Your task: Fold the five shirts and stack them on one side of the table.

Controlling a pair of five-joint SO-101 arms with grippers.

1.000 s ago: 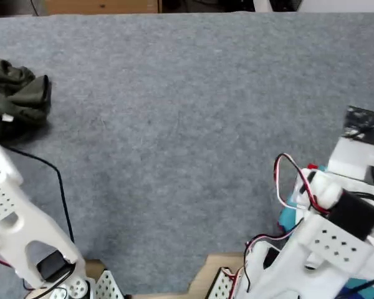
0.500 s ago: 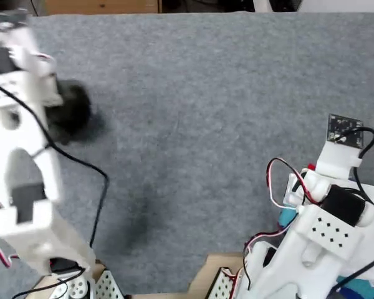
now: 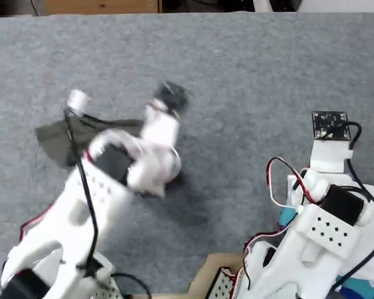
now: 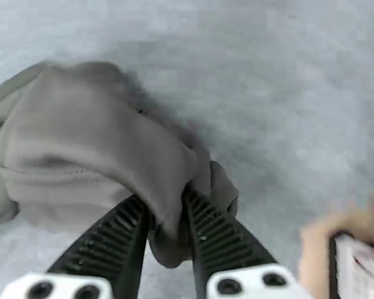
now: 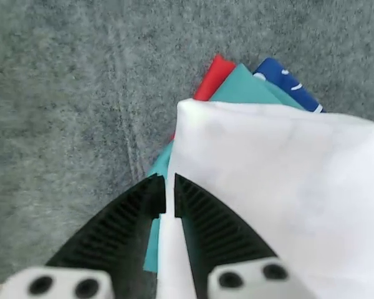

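My left gripper (image 4: 168, 215) is shut on a fold of the crumpled grey-olive shirt (image 4: 81, 143), which bunches just beyond the fingers. In the high view that arm stretches from the front left toward the table's middle, and the olive shirt (image 3: 56, 138) trails flat beside it on the left. My right gripper (image 5: 168, 190) is shut, its tips at the edge of a folded white shirt (image 5: 280, 199). That shirt tops a stack with a teal shirt (image 5: 246, 87), a red one (image 5: 215, 75) and a blue one (image 5: 287, 84). The teal cloth (image 3: 287, 217) peeks out under the right arm.
The grey felt table (image 3: 249, 75) is open across its far half and right of centre. A wooden board (image 3: 219, 262) and both arm bases sit at the front edge. Red and white wires (image 3: 279, 180) loop off the right arm.
The left arm has swung from the far left toward the table's middle, dragging the olive shirt off its crumpled heap at the left edge. The right arm has shifted slightly left.
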